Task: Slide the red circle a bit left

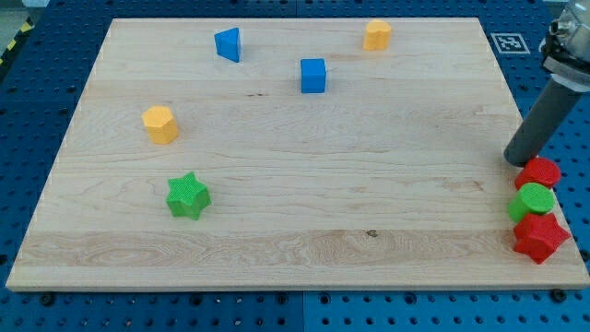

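Red star (pixel 539 237) lies nearest, green circle (pixel 534 200) touching above it, red circle (pixel 538 172) beyond. My tip (pixel 514 161), a bare rod, stands just left of it; recommend rounding to its right side first.

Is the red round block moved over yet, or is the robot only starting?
Only starting, it looks like. Done: nothing shows. The red circle sits at the board's right edge, touching the green circle below it. In hand: my tip stands at its upper left. Left: getting round to its right and pushing left.
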